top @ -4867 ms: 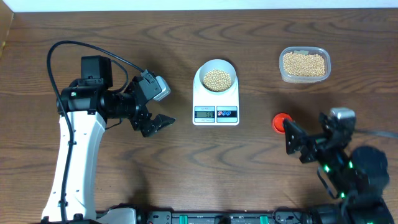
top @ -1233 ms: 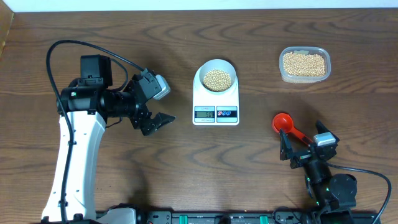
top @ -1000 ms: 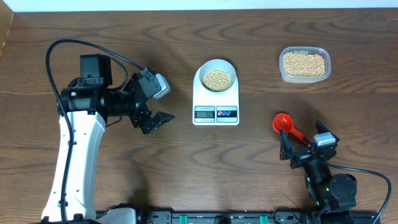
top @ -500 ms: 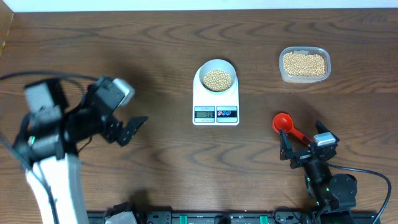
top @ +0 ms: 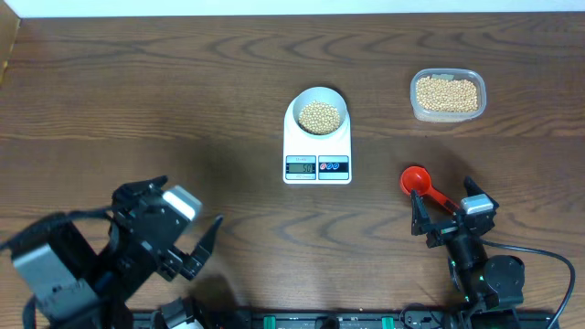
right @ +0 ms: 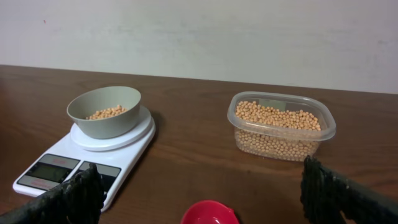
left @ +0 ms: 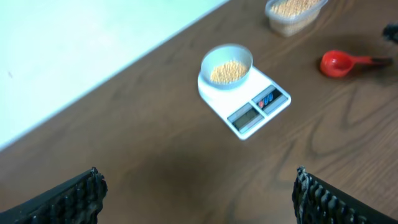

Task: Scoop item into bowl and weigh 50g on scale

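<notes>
The white scale (top: 317,167) stands mid-table with the small pale bowl (top: 296,104) on its platform. Tan beans (top: 319,117) lie in the bowl, and more fill a clear tub (top: 447,95) at the back right. In the right wrist view the bowl (right: 93,103) is partly filled. My left gripper (top: 203,249) hangs open at the front left, far from the scale, with nothing between its fingers. My right gripper (top: 445,212) is open at the front right, above the handle of a red scoop (top: 416,179) that lies loose on the table.
The red scoop (left: 337,63) lies between the scale (left: 260,103) and my right arm. The tub (right: 281,127) stands right of the scale (right: 59,169). A pale wall runs behind the table's far edge.
My left arm has swung away from beside the scale, down to the front left of the table, gripper still open. The right arm has moved down; the scoop, bowl and scale have not moved.
</notes>
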Controlling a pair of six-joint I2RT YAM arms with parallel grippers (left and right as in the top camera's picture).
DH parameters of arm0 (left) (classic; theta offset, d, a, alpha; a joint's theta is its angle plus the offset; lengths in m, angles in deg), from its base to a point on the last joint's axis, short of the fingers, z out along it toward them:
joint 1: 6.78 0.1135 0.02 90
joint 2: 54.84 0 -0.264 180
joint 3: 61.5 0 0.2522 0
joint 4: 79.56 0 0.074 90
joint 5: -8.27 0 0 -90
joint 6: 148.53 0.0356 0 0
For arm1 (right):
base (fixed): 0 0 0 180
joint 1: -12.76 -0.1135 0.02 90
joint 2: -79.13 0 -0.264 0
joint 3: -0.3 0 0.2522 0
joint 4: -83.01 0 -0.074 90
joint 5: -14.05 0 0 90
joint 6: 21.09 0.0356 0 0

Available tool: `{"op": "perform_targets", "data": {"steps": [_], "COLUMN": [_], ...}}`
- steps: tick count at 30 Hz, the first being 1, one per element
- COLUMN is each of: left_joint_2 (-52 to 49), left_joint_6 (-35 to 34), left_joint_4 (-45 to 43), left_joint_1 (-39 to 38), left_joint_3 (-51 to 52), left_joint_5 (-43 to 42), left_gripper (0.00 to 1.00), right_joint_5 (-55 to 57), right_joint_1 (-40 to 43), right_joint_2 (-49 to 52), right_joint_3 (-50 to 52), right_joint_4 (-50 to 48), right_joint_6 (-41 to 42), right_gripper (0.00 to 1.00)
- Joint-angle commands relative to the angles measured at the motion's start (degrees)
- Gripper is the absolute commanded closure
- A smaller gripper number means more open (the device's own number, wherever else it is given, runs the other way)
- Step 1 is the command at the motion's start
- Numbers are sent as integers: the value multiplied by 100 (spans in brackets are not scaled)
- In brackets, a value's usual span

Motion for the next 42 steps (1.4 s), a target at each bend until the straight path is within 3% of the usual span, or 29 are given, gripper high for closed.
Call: {"op": "perform_targets", "data": {"steps": [1, 14, 17, 24, 27, 30, 34, 42], "left_joint_2": [238, 243, 240, 328, 542, 975, 1681, 2927], "left_joint_6": [-28, -31, -35, -162, -1314, -3200, -5062, -5733], "left_joint_4": [-22, 120, 245, 98, -719, -1825, -2785, -3829], "left_joint_1": [33, 33, 28, -498, -520, -616, -826, -1097], "left_joint_3": [157, 168, 168, 369, 750, 1360, 2197, 3633], "left_joint_5": [-549, -560, -1091, -1034, -944, -223, 855, 1646], "left_gripper": [2, 2, 2, 2, 2, 2, 2, 2], "right_joint_5": [44, 44, 44, 44, 44, 44, 44, 44], "right_joint_1": [-44, -44, -44, -44, -44, -44, -44, -44], "right_joint_2": [-39, -39, -39, -39, -39, -39, -39, -39], "right_joint_3": [9, 9, 9, 9, 9, 9, 9, 9], "right_joint_4": [26, 26, 26, 26, 26, 26, 26, 26], "right_joint_6": [-66, -66, -66, -66, -66, -66, -66, -66], "right_gripper": [1, 1, 1, 1, 1, 1, 1, 1]}}
